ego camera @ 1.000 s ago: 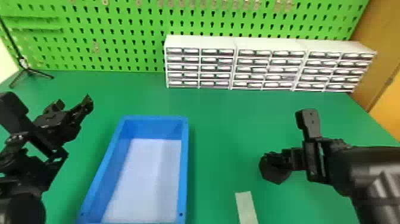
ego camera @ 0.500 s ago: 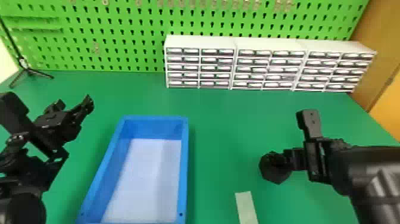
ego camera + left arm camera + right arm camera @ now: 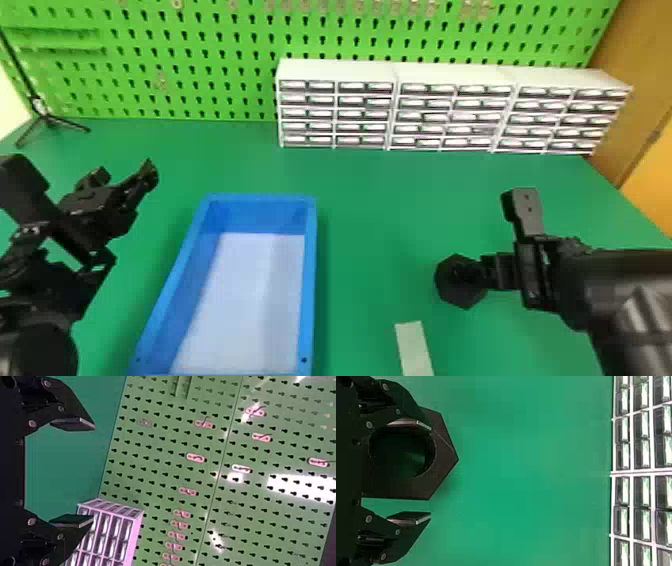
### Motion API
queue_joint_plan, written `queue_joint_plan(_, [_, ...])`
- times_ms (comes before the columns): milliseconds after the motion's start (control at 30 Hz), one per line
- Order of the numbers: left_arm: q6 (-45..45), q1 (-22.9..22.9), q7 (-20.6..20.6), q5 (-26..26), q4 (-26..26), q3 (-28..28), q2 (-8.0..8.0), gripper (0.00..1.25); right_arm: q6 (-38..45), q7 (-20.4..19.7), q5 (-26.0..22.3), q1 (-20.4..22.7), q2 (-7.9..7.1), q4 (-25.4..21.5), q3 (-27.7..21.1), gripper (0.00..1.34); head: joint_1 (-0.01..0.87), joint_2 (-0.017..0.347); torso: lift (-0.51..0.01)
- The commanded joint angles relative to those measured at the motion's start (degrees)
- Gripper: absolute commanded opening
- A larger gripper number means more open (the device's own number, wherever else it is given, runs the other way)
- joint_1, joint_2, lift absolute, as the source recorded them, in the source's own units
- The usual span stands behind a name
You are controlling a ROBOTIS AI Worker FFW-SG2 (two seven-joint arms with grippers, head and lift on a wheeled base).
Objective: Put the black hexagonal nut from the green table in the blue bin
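- Head view, change: over the last second I find the right arm point(image 3: 610, 290) has shifted slightly, its end drawing a little away from the black hexagonal nut point(image 3: 464, 298). The nut has not moved; it lies on the green table point(image 3: 375, 215).
- Head view, finding: this reads as fine alignment before a grasp. The blue bin point(image 3: 310, 285) holds nothing, so delivery is outstanding. The left arm point(image 3: 35, 295) is parked beyond the bin's left side.
- Head view, surroundings: a pale strip point(image 3: 414, 347) lies between bin and nut. White drawer units point(image 3: 337, 70) line the back edge before a green pegboard point(image 3: 200, 60); a small tripod point(image 3: 46, 117) stands at the far left corner.
- Left wrist view: the left gripper point(image 3: 93, 473) is spread and empty, facing pegboard and drawers.
- Right wrist view: the right gripper point(image 3: 431, 471) is spread, one finger over the nut's hole, the other outside its edge. I cannot tell whether the first finger has entered the hole. I judge lowering and closing across the wall come next; an off-centre pinch could let the nut swivel.
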Motion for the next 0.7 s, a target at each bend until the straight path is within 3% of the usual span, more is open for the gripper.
queue_joint_plan(0, [0.0, 0.0, 0.0, 0.0, 0.0, 0.0, 0.00, 0.82, -0.2, 0.0, 0.2, -0.1, 0.00, 0.2, 0.1, 0.85, 0.692, 0.008, -0.097])
queue_joint_plan(667, [0.0, 0.0, 0.0, 0.0, 0.1, 0.0, 0.00, 0.82, -1.9, 0.0, 0.5, 0.1, 0.09, 2.5, 0.5, 0.85, 0.692, 0.008, -0.097])
